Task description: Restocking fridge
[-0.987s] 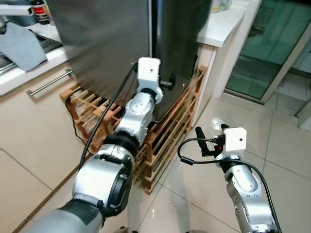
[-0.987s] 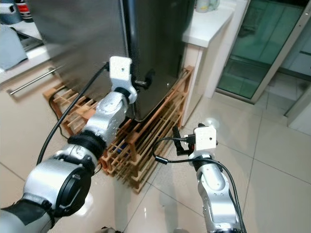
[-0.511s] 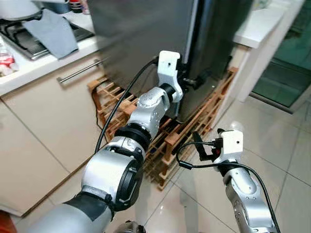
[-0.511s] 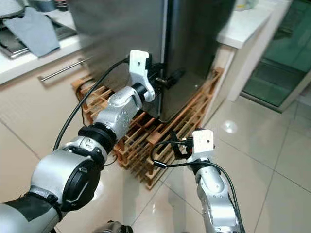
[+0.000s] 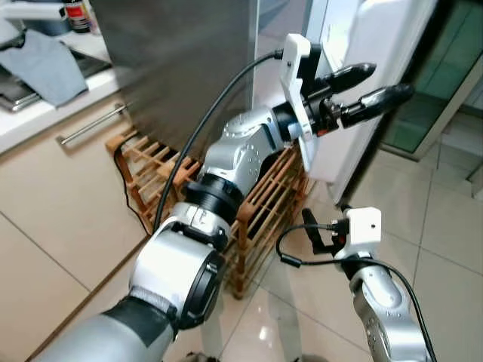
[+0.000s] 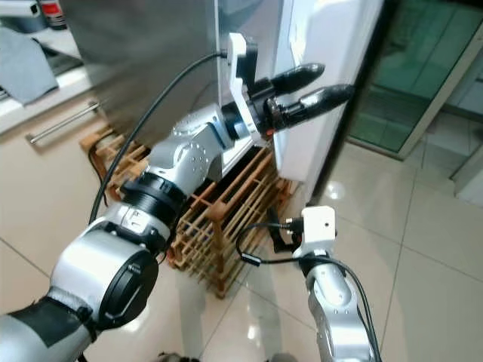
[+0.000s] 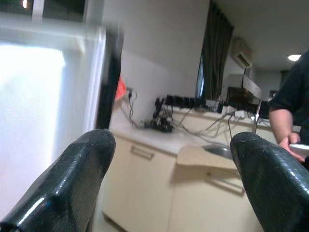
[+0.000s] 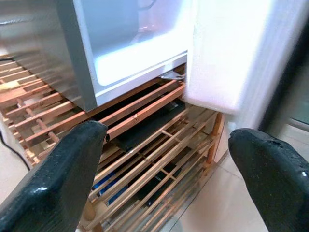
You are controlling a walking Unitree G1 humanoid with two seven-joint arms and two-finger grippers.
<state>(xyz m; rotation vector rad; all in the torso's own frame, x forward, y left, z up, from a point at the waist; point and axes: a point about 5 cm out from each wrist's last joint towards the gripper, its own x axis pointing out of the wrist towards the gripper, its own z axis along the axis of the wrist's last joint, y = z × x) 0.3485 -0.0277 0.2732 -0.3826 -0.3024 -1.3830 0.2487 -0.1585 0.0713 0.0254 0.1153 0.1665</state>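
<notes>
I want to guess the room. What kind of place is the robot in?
Most likely a home kitchen: a fridge with its door open, a countertop with a stove, and cabinets below.

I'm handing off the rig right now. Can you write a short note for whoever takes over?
Left end effector: open, holding nothing, raised beside the inner face of the fridge door.
Right end effector: open, holding nothing, low over the tiled floor, facing the wooden rack under the fridge.
Done: the door is swung open.
Left: no items for stocking are in sight; find them, then load the fridge and close the door.
</notes>
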